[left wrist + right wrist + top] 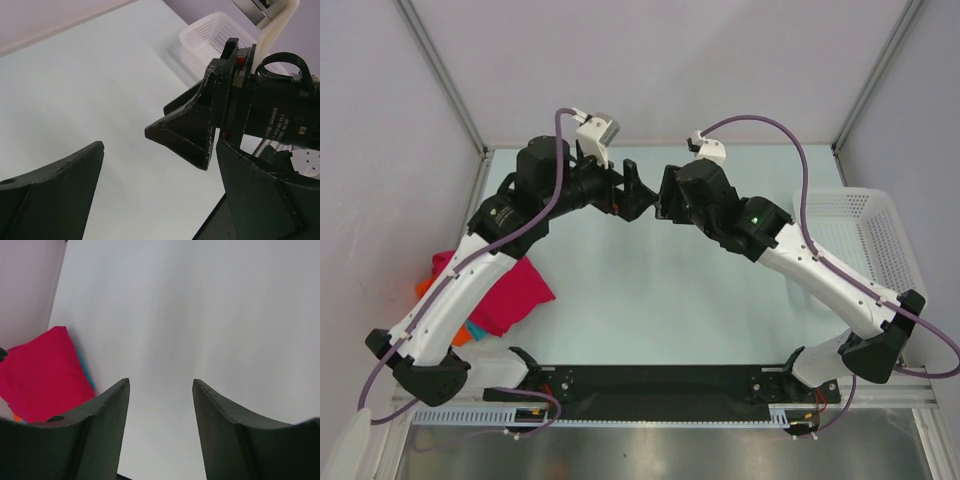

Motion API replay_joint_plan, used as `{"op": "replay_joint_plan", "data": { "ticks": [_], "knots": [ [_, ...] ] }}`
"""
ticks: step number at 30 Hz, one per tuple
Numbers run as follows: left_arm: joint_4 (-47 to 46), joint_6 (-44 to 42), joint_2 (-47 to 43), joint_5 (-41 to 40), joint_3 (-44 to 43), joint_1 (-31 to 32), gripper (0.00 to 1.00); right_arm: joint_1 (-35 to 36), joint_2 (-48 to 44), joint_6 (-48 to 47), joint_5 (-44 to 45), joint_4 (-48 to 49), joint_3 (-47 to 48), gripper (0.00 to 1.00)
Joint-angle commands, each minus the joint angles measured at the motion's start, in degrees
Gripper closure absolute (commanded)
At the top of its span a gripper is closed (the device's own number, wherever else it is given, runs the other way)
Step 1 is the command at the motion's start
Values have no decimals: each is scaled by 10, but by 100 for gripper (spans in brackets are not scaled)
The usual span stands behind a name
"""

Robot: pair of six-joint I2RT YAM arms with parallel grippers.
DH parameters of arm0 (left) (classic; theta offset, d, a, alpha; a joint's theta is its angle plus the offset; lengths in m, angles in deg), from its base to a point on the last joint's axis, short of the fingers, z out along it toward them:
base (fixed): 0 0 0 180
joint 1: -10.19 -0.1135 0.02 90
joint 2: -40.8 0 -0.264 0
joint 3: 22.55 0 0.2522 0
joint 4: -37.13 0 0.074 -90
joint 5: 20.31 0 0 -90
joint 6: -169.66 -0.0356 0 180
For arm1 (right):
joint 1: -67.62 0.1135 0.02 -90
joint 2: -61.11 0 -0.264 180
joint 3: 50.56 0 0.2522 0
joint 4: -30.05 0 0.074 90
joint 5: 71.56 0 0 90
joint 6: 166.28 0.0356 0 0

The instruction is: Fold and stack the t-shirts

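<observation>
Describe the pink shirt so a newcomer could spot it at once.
Start at the pale table and go to its left edge, by the left arm. The folded crimson-pink t-shirt lies there atop a pile; only slivers of orange cloth and teal cloth peek out beneath.

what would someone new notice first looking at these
The crimson-pink t-shirt, folded at the left edge of the table, is the brightest thing, with slivers of a teal-blue t-shirt and an orange t-shirt showing beneath it. Next, the left hand and right hand nearly meet over the far middle, both open and empty. A white mesh basket sits at the right edge.
</observation>
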Motion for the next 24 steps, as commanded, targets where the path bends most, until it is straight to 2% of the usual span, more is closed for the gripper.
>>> {"op": "replay_joint_plan", "data": {
  "ticks": [1,12,15,18,19,21,24],
  "knots": [
    [-28,32,-20,32,1,5,0,21,-5,15,60,-19,30,41],
    [-98,72,-52,46,83,13,1,47,-16,80,96,-83,3,37],
    [-101,70,-43,55,76,14,0,57,-16,95,107,-97,-3,36],
    [-106,72,-47,56,80,15,0,61,-12,94,111,-104,-2,39],
    [-107,72,-48,54,85,15,0,61,-10,93,111,-106,1,44],
    [-116,77,-57,50,105,16,0,61,0,94,113,-125,10,47],
    [-126,77,-68,39,132,18,0,66,13,106,130,-152,12,46]
  ]
}}
